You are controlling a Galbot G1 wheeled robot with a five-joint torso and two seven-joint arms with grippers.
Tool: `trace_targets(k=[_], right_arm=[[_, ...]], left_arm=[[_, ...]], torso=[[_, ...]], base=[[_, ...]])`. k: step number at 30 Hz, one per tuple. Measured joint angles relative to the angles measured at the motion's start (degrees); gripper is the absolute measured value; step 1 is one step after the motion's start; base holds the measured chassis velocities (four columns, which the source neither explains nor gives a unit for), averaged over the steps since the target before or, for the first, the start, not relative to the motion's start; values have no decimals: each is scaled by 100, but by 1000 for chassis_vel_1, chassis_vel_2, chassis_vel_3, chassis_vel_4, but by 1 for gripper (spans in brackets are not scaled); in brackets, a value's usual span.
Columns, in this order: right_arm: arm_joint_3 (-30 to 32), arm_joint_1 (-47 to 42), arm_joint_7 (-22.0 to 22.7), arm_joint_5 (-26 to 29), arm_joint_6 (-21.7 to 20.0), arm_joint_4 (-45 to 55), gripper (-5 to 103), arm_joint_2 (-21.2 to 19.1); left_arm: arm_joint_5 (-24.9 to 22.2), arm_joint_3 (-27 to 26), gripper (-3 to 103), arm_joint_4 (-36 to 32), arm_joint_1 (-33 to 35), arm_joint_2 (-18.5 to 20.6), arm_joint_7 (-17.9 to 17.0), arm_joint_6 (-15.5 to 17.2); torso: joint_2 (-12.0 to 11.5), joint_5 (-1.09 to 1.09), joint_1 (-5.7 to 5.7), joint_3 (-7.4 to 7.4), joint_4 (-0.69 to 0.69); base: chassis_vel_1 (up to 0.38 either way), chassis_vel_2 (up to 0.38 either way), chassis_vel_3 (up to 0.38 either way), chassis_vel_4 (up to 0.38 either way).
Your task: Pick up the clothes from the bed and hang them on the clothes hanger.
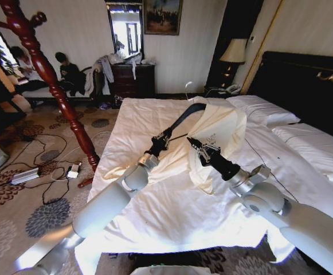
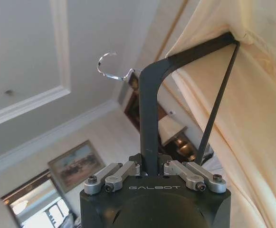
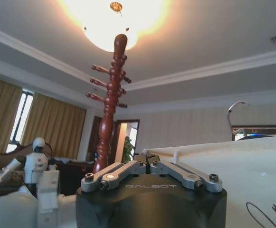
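Much of the clothes hanger (image 1: 184, 116) is hidden: one shoulder runs under the cream garment (image 1: 218, 137) draped over it, so only the near black arm, part of the thin black crossbar and the silvery wire hook (image 1: 188, 86) can be seen, and in the left wrist view the far end of the hanger (image 2: 149, 118) disappears into the cloth (image 2: 252, 95). The hanger's long axis rises from the left gripper (image 1: 165, 137) up and away toward the black headboard (image 1: 304, 86), hook uppermost. The left gripper is clamped on the hanger's lower end, its jaws narrow around the black bar, held above the middle of the bed (image 1: 155, 212). The garment hangs from the hanger with its lower folds resting on the white quilt. The right gripper (image 1: 199, 147) sits just beside the garment's hanging edge; its fingers (image 3: 123, 171) look nearly closed, and whether they pinch any cloth is hard to make out. A red-brown wooden coat stand (image 1: 51, 80) rises off the bed's left edge.
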Motion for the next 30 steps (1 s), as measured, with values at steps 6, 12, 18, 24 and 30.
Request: trace_targets(k=[6, 12, 18, 24, 30], right_arm=[[40, 25, 100, 142, 8, -31, 0, 59], [22, 4, 127, 398, 35, 29, 0, 167], [7, 63, -28, 680, 131, 2, 0, 275], [-76, 137, -169, 986, 171, 26, 0, 385], [22, 247, -28, 1631, 166, 49, 0, 518]], left_arm=[[-148, -57, 15, -105, 60, 11, -211, -1], [-166, -153, 15, -171, 259, -9, -521, -128], [-236, -132, 15, -324, 337, -2, -658, -269], [-282, 70, 15, -419, 268, -4, -669, -432], [75, 200, 15, -501, 374, 122, -605, -750]], torso=[[0, 0, 0, 0, -2], [0, 0, 0, 0, 0], [0, 0, 0, 0, -1], [0, 0, 0, 0, -3], [0, 0, 0, 0, -1]], base=[[0, 0, 0, 0], [0, 0, 0, 0], [0, 0, 0, 0], [0, 0, 0, 0], [0, 0, 0, 0]])
